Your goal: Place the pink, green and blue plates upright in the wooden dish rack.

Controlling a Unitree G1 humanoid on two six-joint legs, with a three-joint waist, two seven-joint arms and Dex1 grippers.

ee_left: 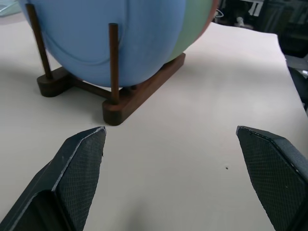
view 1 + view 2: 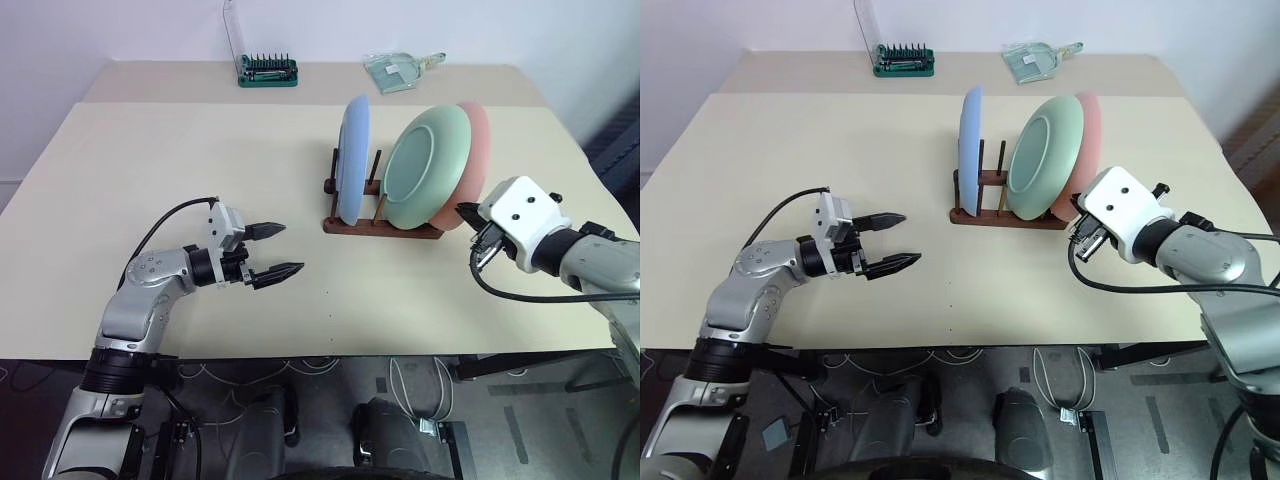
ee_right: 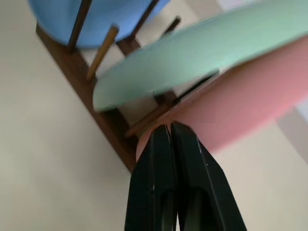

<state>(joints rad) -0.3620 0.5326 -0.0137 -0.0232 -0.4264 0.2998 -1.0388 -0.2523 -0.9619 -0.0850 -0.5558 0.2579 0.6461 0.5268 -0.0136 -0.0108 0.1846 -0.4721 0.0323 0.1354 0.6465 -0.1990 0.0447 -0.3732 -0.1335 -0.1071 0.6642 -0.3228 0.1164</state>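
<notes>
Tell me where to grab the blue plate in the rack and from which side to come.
Pinch the blue plate at its top rim, coming from above. It stands on edge in the wooden dish rack, its rim up and free, while pegs flank its lower part and the green plate leans close on the right side. The open left tool is nearer.

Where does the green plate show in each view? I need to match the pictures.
Left eye: green plate, right of centre, between blue and pink plates.
Right eye, just right of centre.
Left wrist: green sliver behind the blue plate.
Right wrist, across the upper middle.
Shared landmark: wooden dish rack.
</notes>
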